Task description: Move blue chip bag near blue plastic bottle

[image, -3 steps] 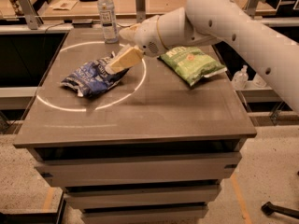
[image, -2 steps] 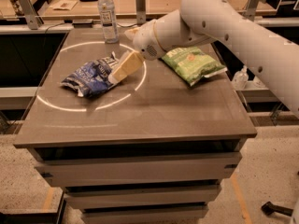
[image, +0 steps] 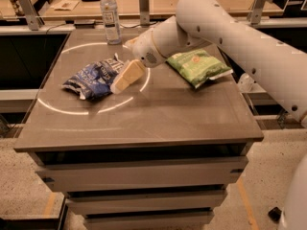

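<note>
Jaws lowered, beside crumpled blue chip bag (image: pixel 92 78)

We look down on the desk (image: pixel 168 114) from its front, fairly near; the gripper (image: pixel 119 84) sits left of centre.

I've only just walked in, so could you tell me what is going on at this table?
A robot arm reaches over the table, its gripper down at the blue chip bag's right edge. The bag lies on the table, apart from the bottle standing upright at the far edge. A green chip bag lies off to the right.
</note>
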Robot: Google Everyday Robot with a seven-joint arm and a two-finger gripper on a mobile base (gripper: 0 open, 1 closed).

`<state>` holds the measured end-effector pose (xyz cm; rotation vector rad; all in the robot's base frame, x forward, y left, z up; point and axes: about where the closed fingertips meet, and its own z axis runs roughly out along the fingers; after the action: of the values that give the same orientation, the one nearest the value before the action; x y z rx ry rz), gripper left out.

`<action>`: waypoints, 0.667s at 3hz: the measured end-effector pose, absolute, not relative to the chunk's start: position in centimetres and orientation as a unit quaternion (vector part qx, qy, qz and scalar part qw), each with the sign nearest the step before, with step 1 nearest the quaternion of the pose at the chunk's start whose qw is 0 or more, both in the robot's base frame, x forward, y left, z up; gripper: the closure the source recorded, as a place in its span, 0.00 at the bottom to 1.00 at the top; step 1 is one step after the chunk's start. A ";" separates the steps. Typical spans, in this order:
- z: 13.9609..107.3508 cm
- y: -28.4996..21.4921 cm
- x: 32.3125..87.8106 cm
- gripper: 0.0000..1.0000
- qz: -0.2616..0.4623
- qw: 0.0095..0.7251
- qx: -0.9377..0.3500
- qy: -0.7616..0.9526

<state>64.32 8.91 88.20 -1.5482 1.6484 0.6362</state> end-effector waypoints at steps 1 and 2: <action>87.3 10.0 65.4 0.00 0.252 0.374 -0.614 0.648; 86.1 10.8 66.4 0.15 0.263 0.365 -0.616 0.647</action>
<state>66.39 10.80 86.13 -1.5836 1.6651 0.6756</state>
